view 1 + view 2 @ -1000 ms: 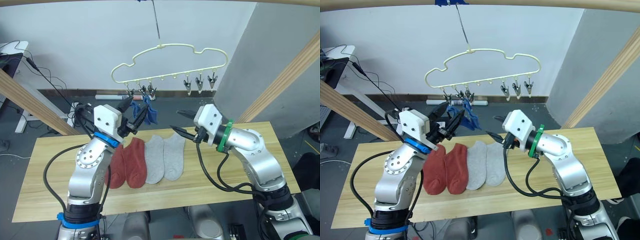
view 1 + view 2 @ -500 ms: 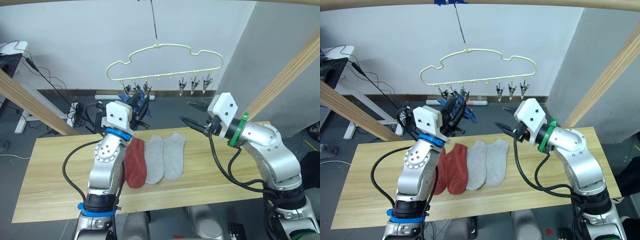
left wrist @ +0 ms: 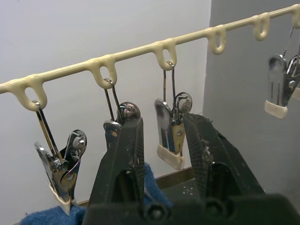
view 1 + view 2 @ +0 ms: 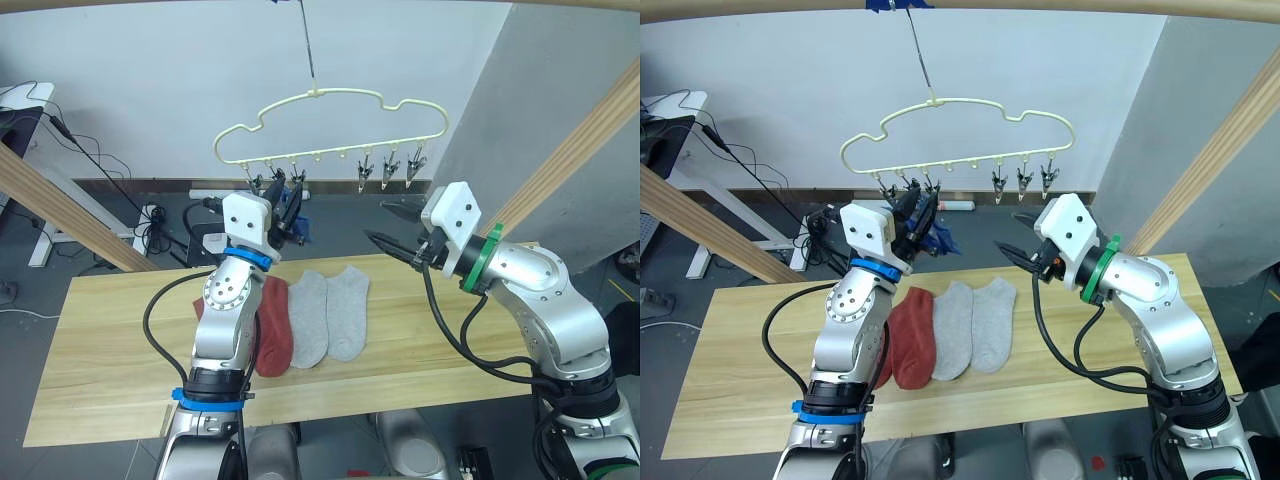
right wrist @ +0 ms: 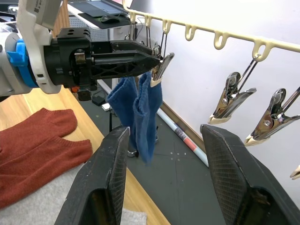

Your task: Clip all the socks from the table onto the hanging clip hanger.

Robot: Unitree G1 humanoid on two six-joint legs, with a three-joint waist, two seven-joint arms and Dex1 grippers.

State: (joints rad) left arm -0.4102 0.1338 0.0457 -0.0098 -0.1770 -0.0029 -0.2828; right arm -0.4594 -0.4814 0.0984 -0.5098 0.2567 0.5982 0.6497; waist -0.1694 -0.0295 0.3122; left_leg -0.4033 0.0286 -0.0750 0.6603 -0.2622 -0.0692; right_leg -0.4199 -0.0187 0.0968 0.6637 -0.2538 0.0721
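Blue socks hanging from the clips at the left end of the hanger, partly hidden in the head views behind the left tool; exact clip for each hard to make out. Left tool raised to the row of clips, fingers spread, one clip dangling in the gap between them, nothing gripped. Right tool held in the air to the right, below the three clips at the hanger's right end, fingers parted and empty. Red socks on the worktop, one largely covered by the left arm, only an edge showing. Grey socks lying flat, side by side, just right of the red ones, touching. Wide bare planks left and right of the sock row, also along the near edge. Middle loops of the hanger bare, without clips. Hanger hung by its hook from a thin rod, upper end of that cut off at the frame edge. Slanting wooden poles at both sides, well apart from the tools.
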